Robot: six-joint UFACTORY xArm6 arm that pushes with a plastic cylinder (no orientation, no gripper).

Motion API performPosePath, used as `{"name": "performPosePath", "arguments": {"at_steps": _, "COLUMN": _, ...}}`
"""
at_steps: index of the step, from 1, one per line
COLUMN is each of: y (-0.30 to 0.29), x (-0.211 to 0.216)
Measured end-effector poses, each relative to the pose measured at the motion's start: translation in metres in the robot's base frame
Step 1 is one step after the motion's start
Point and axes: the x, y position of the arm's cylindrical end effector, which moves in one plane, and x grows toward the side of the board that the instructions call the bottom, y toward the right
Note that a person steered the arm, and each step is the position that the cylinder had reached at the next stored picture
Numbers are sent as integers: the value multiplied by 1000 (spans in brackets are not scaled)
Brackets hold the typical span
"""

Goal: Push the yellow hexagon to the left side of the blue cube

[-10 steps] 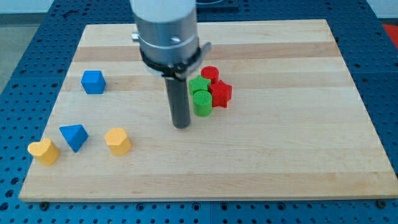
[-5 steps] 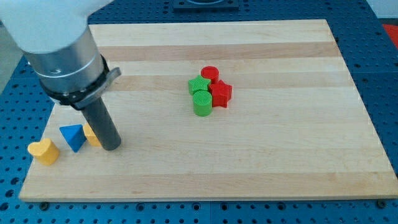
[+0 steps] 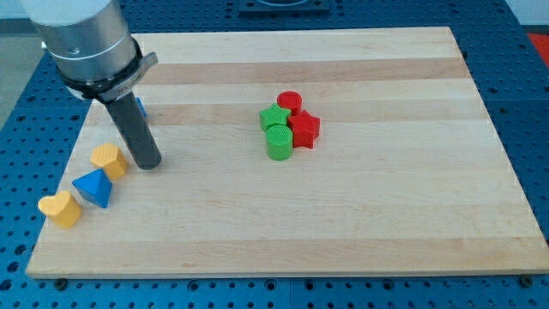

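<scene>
The yellow hexagon (image 3: pixel 109 160) lies near the view's left edge of the wooden board (image 3: pixel 343 215). My tip (image 3: pixel 148 163) stands just to its right, close to or touching it. The blue cube (image 3: pixel 140 108) is above them, almost wholly hidden behind the rod and the arm's body; only a sliver shows. The yellow hexagon is below the cube and slightly to its left.
A blue pyramid-like block (image 3: pixel 93 188) lies just below the hexagon, a yellow heart (image 3: pixel 60 209) at the lower left. A cluster sits mid-board: red cylinder (image 3: pixel 289 101), green star (image 3: pixel 274 117), red star (image 3: pixel 304 129), green cylinder (image 3: pixel 278 142).
My tip swept from mid-board to the lower left, then upward. The yellow hexagon moved left and up. The blue pyramid shifted a little left and turned.
</scene>
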Motion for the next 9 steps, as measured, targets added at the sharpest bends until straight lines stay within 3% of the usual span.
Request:
{"name": "performPosePath", "arguments": {"at_steps": 3, "y": -41, "x": 17}}
{"name": "performPosePath", "arguments": {"at_steps": 9, "y": -120, "x": 4}}
